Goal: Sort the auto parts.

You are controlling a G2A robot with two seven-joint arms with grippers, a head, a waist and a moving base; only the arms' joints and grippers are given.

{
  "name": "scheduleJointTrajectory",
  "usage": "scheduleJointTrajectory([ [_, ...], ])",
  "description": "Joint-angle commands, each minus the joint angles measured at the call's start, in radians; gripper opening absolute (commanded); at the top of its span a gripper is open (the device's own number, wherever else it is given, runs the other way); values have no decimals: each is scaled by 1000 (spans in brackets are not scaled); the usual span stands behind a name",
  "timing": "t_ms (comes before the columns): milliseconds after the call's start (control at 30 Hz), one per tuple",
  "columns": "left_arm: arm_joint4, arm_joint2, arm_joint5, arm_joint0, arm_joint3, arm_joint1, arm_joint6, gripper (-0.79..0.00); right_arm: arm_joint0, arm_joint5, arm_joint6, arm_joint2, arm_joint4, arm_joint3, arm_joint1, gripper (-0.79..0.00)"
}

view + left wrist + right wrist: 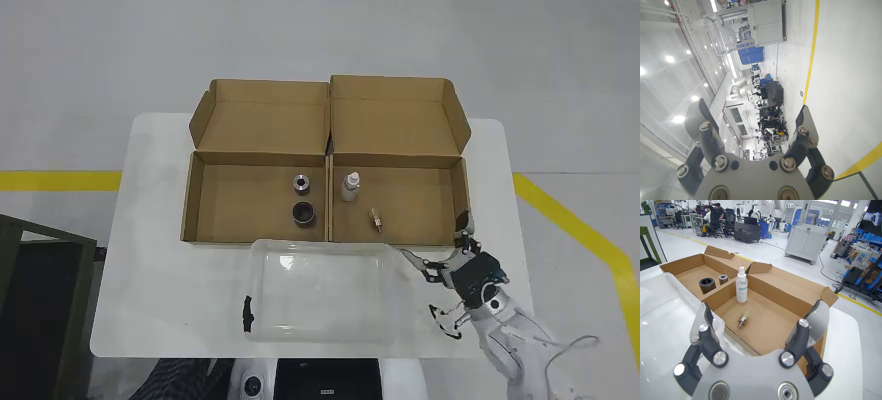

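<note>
Jaws of the right gripper [762, 304] stand wide apart and hold nothing, above the desk [150, 250] by the near corner of one cardboard box [420, 205]. In this box a clear plastic spray bottle [741, 287] stands upright, and a small metal stud [743, 319] with a yellowish end lies flat. The neighbouring box [230, 205] holds a dark hollow cylinder [707, 285] and a smaller metal sleeve [723, 279]. A transparent tray [320, 290] lies just in front. The left gripper [753, 103] has its jaws spread wide too, empty.

A dark ring [303, 212] and a silver ring [301, 182] are standing close together in the left box [240, 200]. A white bottle [351, 185] is standing and a metal fitting [377, 218] is lying in the right box [420, 200].
</note>
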Motion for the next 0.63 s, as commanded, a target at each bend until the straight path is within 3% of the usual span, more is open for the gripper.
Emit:
scheduleJointTrajectory([
  [0, 0, 0, 0, 0, 0, 0, 0, 0, -17, -2, -20, 28, 18, 9, 2, 0],
  [267, 0, 0, 0, 0, 0, 0, 0, 0, -65, -5, -61, 94, 59, 35, 8, 0],
  [600, 0, 0, 0, 0, 0, 0, 0, 0, -67, -4, -63, 96, 67, 36, 8, 0],
])
